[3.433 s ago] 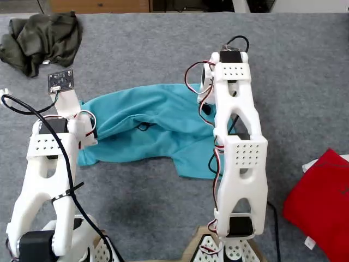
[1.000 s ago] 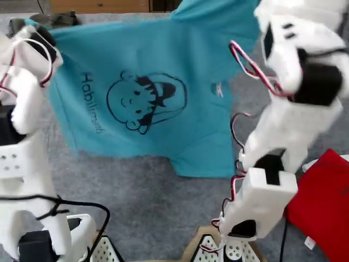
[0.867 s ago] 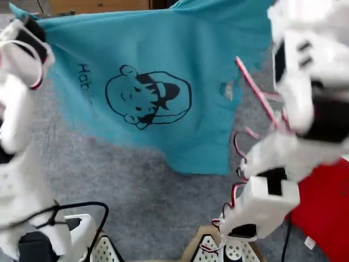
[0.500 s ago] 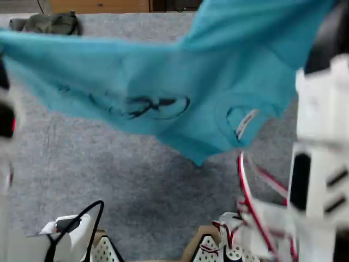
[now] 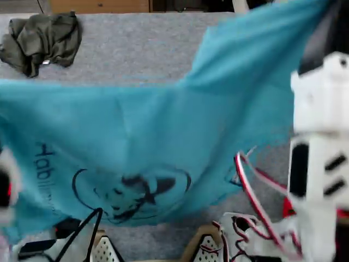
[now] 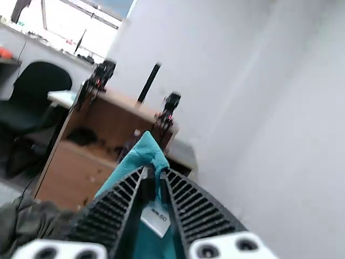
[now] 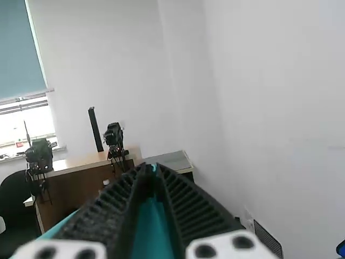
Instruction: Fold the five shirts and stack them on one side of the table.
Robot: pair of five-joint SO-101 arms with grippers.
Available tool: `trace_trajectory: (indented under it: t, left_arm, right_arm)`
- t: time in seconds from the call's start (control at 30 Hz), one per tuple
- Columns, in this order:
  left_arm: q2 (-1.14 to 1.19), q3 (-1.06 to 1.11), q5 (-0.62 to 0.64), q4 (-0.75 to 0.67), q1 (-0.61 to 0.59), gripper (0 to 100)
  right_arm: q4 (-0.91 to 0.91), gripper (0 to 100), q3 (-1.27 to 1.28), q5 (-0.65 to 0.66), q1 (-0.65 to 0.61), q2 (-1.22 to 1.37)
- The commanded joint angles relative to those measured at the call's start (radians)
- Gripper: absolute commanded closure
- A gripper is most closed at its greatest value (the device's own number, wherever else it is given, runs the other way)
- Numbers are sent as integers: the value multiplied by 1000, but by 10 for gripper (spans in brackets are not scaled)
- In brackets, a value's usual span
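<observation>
Looks well along in task. Holding teal shirt (image 5: pixel 163 125) spread in air with left gripper (image 6: pixel 154 170) and right gripper (image 7: pixel 150 167), jaws of each pinched on cloth. Not folded yet. Green shirt (image 5: pixel 41 35) crumpled on table (image 5: pixel 136 49). Folding and stacking left.

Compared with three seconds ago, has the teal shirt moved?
Yes. The teal shirt rose off the grey table and swung toward the near edge, away from the olive shirt.

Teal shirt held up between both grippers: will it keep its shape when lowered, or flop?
Probably floppy: the teal shirt sags between its held corners, so it will likely bunch unless lowered taut. It seems light: small pinches in the left gripper and right gripper carry it. Those small bites might slip if tugged.
</observation>
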Motion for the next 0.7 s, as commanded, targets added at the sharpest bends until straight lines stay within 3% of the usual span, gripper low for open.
trace_trajectory:
  t: [0.0,0.13,0.4,0.5,0.67]
  left_arm:
    - [19,267,-5,-63,-6,981]
    - [19,658,-3,-301,-8,981]
    - [19,1441,-5,-1091,-61,981]
    - [19,1567,-5,-1223,-64,981]
    - [21,1662,-5,-1284,-64,980]
  right_arm:
    - [-170,993,189,5,10,-4]
    - [-368,993,449,11,-33,-4]
    - [-690,993,802,51,-119,97]
    - [-715,993,803,52,-114,185]
    - [-776,993,803,54,-102,274]
